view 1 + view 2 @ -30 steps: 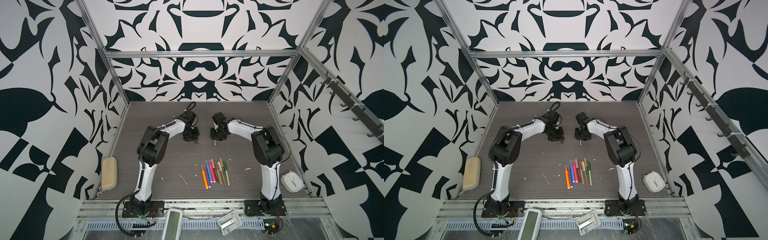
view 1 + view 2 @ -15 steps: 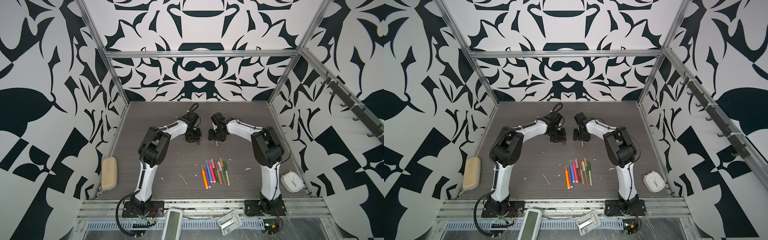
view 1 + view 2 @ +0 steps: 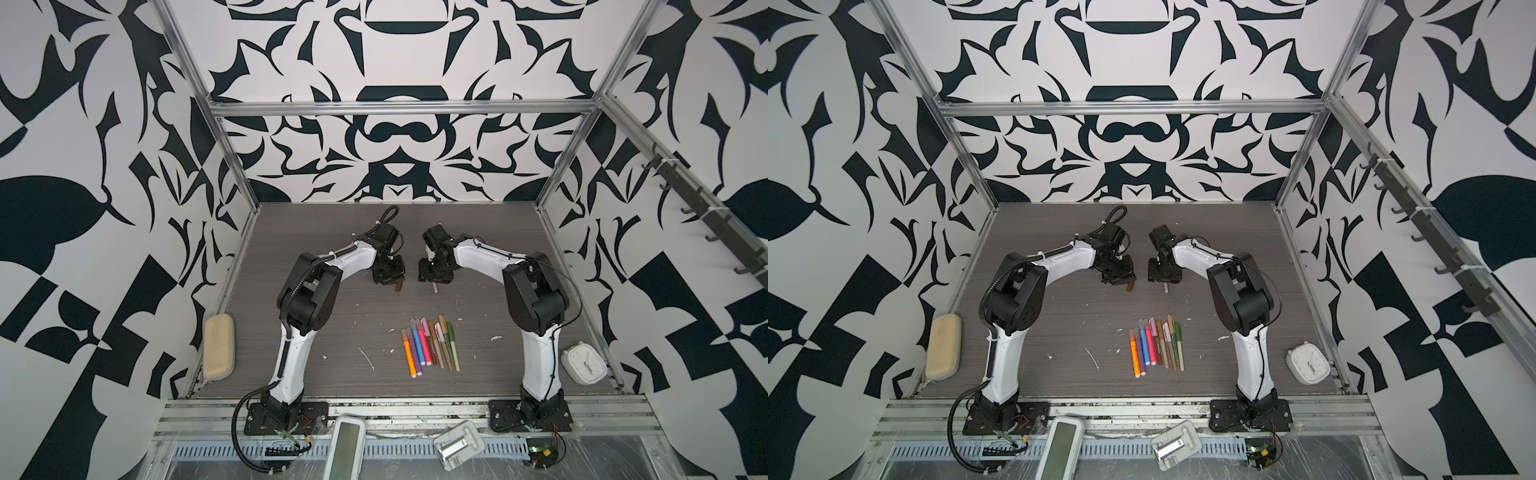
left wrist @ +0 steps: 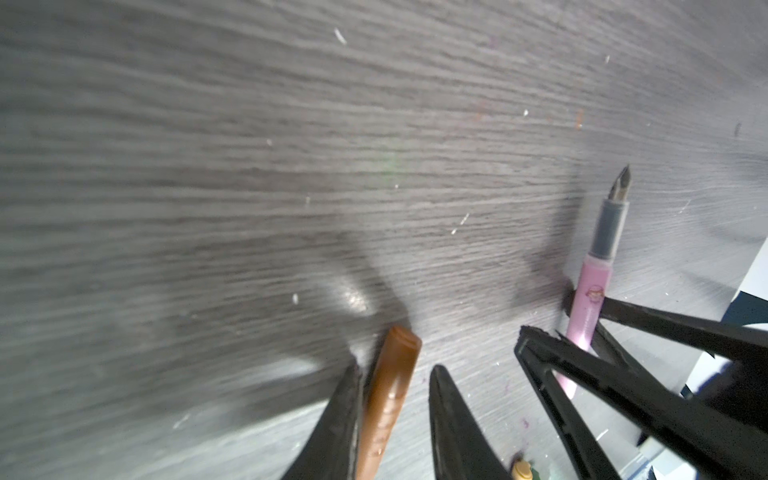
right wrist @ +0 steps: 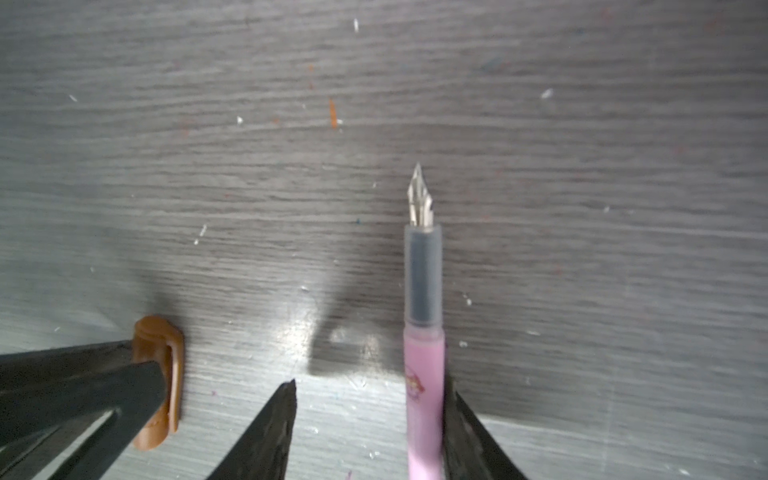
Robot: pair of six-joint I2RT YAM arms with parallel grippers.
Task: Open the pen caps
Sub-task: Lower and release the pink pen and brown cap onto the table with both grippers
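Two sets of jaws parted, low over desk (image 3: 311, 232) centre, nearer far edge. At left gripper (image 4: 395, 368) — narrow gap, brown cap (image 4: 392, 374) against one finger, clear of other. At right gripper (image 5: 372, 384) — wider gap, pink pen (image 5: 424, 374) uncapped, nib bare, barrel touching one finger only. Toward front edge, row of coloured pens (image 3: 430, 345) side by side, well apart from both.

Both top views look steeply down from high over the front edge of the desk (image 3: 316, 266) toward the back wall (image 3: 395, 137), framing nearly the same whole scene. Each wrist view sits low and close over the desk, looking out past the left gripper (image 4: 397, 368) or the right gripper (image 5: 372, 382). Both wrist views share the brown cap (image 4: 390, 374) and the pink pen (image 5: 424, 374).
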